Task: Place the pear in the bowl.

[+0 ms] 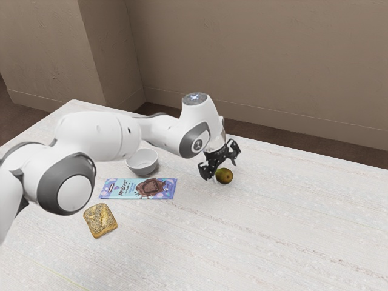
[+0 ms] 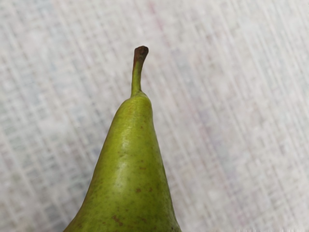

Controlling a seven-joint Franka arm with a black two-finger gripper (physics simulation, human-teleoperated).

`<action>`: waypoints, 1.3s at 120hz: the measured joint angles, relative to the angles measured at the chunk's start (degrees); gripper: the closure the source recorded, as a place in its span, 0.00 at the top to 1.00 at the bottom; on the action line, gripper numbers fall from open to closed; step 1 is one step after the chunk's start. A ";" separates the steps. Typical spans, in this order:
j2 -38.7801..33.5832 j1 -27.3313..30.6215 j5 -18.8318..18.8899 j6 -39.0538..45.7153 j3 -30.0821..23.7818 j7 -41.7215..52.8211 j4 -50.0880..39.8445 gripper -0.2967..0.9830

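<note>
- My claw [image 1: 222, 167] stood open, its fingers spread about the pear [image 1: 224, 176], just right of centre in the exterior view
- I judged the grasp was the step in hand: next I needed to settle low and close evenly before lifting
- The white bowl [image 1: 144, 171], round and smooth, sat left of centre, above the printed chocolate bar [image 1: 139, 188]
- Brown flecks dotted the pear's green skin, its neck tapering to a woody stem over the pale, woven-looking tabletop [image 2: 241, 96]
</note>
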 joint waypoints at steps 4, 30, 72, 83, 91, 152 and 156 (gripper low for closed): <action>0.01 -0.01 -0.02 0.12 0.00 0.13 -0.02 0.77; -0.10 -0.36 -0.37 0.55 0.06 0.75 -0.58 0.77; -0.32 -0.42 -0.61 0.81 0.00 1.44 -0.64 0.58; -0.32 -0.39 -0.90 1.13 0.04 1.58 -0.76 0.54; -0.32 -0.38 -1.33 1.30 0.07 1.67 -0.78 0.52; -6.28 -0.15 -1.50 1.77 1.16 1.69 -5.74 0.41; -7.32 -0.09 -1.45 1.76 1.38 1.67 -6.67 0.42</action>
